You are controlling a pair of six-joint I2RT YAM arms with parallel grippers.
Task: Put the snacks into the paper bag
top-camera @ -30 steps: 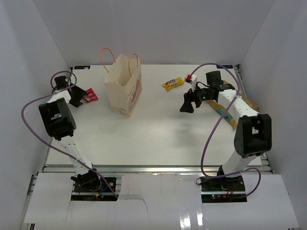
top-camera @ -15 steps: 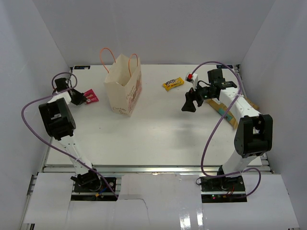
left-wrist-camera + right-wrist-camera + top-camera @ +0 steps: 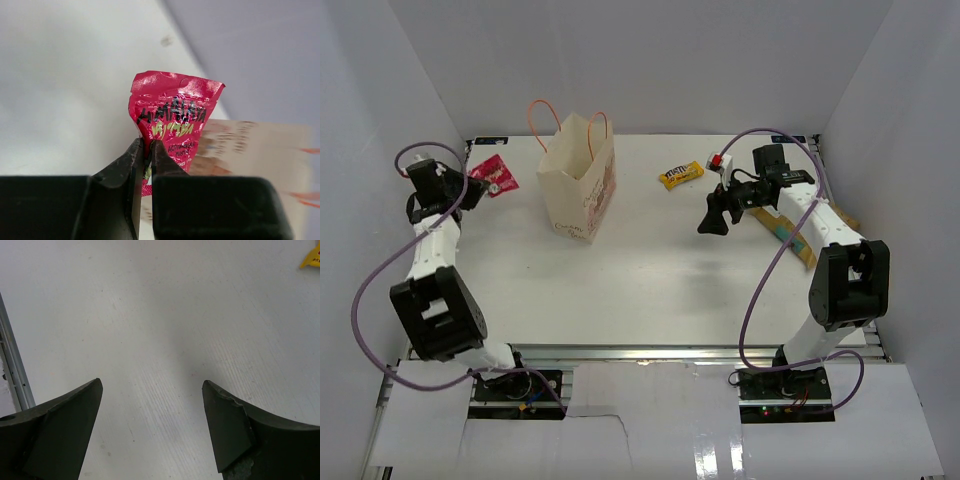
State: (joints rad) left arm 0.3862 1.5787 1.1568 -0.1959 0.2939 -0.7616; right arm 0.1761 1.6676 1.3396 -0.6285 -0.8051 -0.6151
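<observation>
My left gripper (image 3: 471, 186) (image 3: 148, 150) is shut on the lower edge of a pink-red snack packet (image 3: 493, 176) (image 3: 172, 117), held up off the table at the far left. The cream paper bag (image 3: 578, 185) (image 3: 250, 147) stands upright and open just right of it, its orange-pink handles up. A yellow snack (image 3: 680, 175) (image 3: 311, 259) lies on the table right of the bag. My right gripper (image 3: 712, 213) (image 3: 152, 385) hovers open over bare table near these. A tan-brown pouch (image 3: 797, 240) lies partly hidden under the right arm.
White walls close in the table on the left, back and right. A metal rail (image 3: 12, 365) runs along the table's edge in the right wrist view. The purple cables (image 3: 760, 270) loop beside each arm.
The left gripper closed on the pink-red packet and lifted it, the arm swinging back toward the left wall. The right arm shifted only slightly and stayed open.
</observation>
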